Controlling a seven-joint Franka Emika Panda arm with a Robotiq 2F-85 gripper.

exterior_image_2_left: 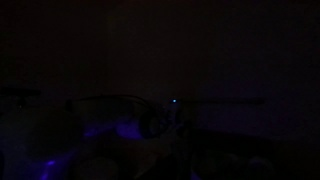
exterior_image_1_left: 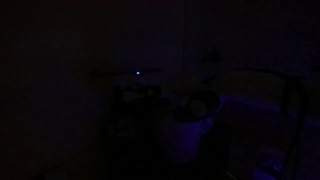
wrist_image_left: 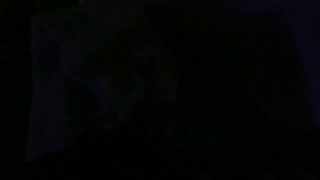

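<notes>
The scene is almost fully dark in all views. In both exterior views I make out only a small light dot (exterior_image_1_left: 138,73) (exterior_image_2_left: 173,101) on what seems to be the robot arm, with faint dark outlines around it. I cannot make out the gripper or anything near it. The wrist view is nearly black and shows no jaws or objects.
A dim bluish glow lies on a surface at the right in an exterior view (exterior_image_1_left: 250,100) and at the lower left in an exterior view (exterior_image_2_left: 100,132). A faint pale rounded shape (exterior_image_1_left: 190,115) shows near the middle. Nothing else can be told.
</notes>
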